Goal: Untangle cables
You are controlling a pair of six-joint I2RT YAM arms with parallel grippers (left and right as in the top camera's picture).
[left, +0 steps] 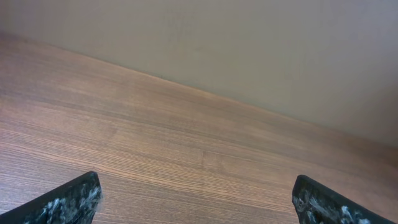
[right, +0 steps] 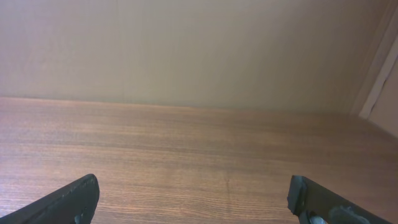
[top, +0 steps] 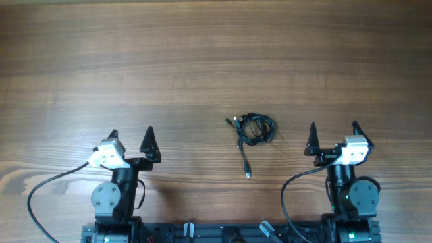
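The cables (top: 253, 129) lie in a small black knotted bundle on the wooden table (top: 202, 61), just right of centre. One strand runs down from the knot to a small metallic plug (top: 248, 174). Another plug end sticks out at the knot's upper left. My left gripper (top: 130, 140) is open and empty, well to the left of the bundle. My right gripper (top: 333, 134) is open and empty, a short way right of it. Both wrist views show only bare table between open fingertips (left: 199, 199) (right: 193, 199); the cables are out of view there.
Thicker black arm cables (top: 47, 196) loop by the left arm base, and another (top: 297, 185) by the right arm base at the table's near edge. A pale wall (right: 186, 50) stands behind the table's far edge.
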